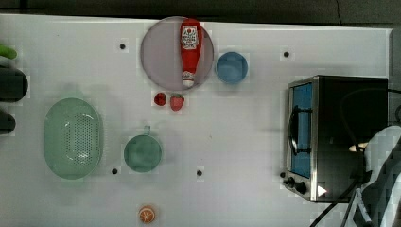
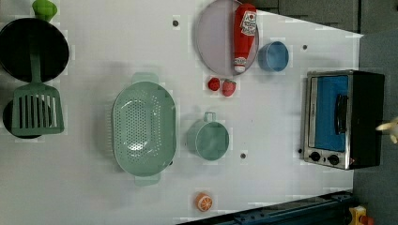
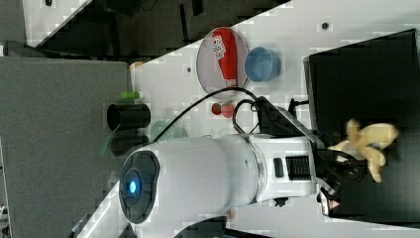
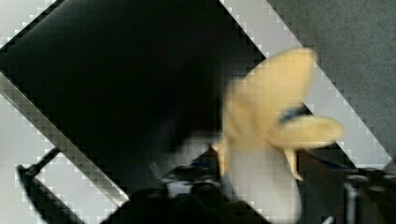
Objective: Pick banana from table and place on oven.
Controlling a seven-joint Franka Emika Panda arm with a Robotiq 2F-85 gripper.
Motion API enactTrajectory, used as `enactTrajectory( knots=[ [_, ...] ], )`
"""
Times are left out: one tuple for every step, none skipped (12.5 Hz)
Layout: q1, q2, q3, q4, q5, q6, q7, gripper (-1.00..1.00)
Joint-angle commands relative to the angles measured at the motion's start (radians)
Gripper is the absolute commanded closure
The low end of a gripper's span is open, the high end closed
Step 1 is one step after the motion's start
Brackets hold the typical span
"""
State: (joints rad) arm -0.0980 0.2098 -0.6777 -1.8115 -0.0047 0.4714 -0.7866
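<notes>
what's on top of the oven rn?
A peeled banana over the oven black top, at the claw; the arm covers the near edge, so whether the banana rests on it can't be told.

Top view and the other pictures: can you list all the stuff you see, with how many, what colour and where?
table: 1, white, under everything
oven: 1, black and silver, top view's right
banana: 1, yellow, over the oven top
plate: 1, grey, far edge
ketchup bottle: 1, red, lying on the plate
bowl: 1, blue, beside the plate
strawberries: 2, red, below the plate
colander: 1, green, top view's left
cup: 1, green, beside the colander
orange slice: 1, orange, near edge
spatula: 1, green, left view's left
arm: 1, white
hand: 1, black, by the banana
</notes>
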Motion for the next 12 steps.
enactTrajectory(
  knots=[
    [0.021,0.019,0.020,-0.002,0.034,-0.004,-0.077,-0.89],
    [0.023,0.015,0.020,0.001,0.034,-0.004,-0.076,-1.00],
    [0.028,0.005,0.025,0.008,0.034,-0.006,-0.076,-1.00],
    [0.038,-0.014,0.033,0.020,0.033,-0.025,-0.074,-1.00],
    [0.054,-0.039,0.047,0.030,0.033,-0.059,-0.053,-1.00],
    [0.074,-0.068,0.066,0.041,0.033,-0.099,-0.004,-1.00],
    [0.097,-0.102,0.094,0.051,0.031,-0.144,0.039,-1.00],
    [0.120,-0.139,0.129,0.060,0.029,-0.190,0.071,-1.00],
    [0.140,-0.177,0.170,0.063,0.028,-0.229,0.125,-1.00],
    [0.157,-0.211,0.215,0.063,0.027,-0.260,0.214,-1.00],
    [0.169,-0.244,0.265,0.063,0.023,-0.287,0.316,-1.00],
    [0.176,-0.275,0.317,0.062,0.007,-0.331,0.418,-1.00]
  ],
)
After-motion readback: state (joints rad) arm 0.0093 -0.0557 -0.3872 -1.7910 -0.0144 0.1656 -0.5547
